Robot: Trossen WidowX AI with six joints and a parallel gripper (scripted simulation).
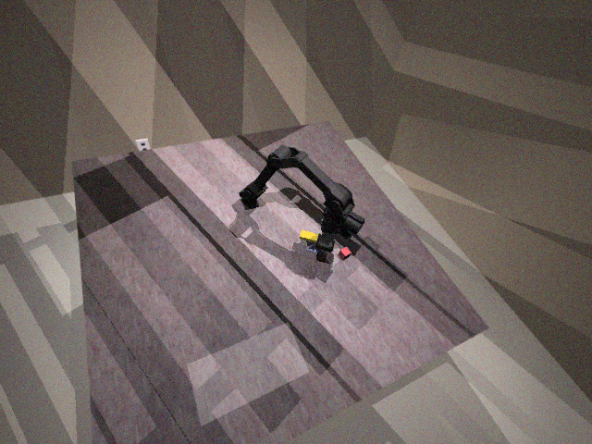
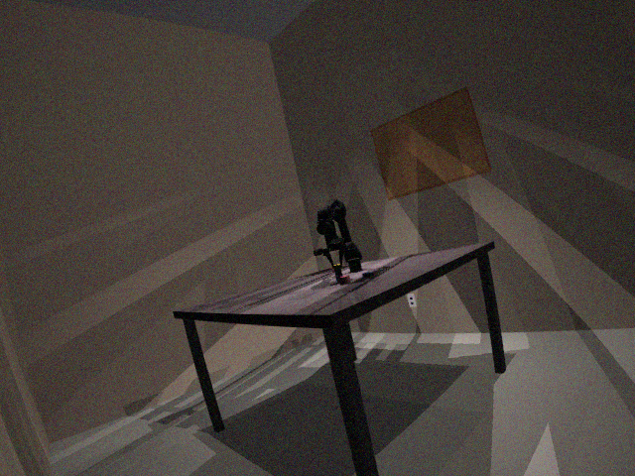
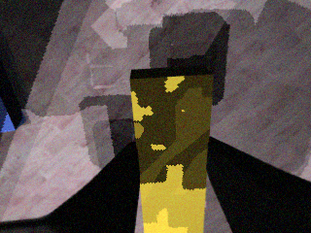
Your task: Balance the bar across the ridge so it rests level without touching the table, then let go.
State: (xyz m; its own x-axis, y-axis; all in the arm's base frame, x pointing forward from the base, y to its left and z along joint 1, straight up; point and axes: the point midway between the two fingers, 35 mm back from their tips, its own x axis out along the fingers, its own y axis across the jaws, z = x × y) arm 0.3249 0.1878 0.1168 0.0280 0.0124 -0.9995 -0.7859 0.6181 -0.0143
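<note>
The yellow bar (image 1: 308,235) (image 2: 336,265) (image 3: 172,206) has a dark end face and runs up the middle of the wrist view, its near end cut off. My gripper (image 1: 325,250) (image 3: 170,147) is shut on it, with one black finger against each side. In the top view the fingers hide part of the bar. I cannot tell its exact height above the table or whether it is level. A blue piece (image 1: 312,249) (image 3: 7,122) shows close by, partly hidden; I cannot tell whether it is the ridge.
A small red block (image 1: 344,252) (image 2: 343,280) shows close beside the fingers. The table (image 1: 224,287) (image 2: 287,301) carries strong stripes of light and shadow. The arm's base (image 1: 249,198) stands farther back. A translucent orange panel (image 2: 431,143) is beyond the table.
</note>
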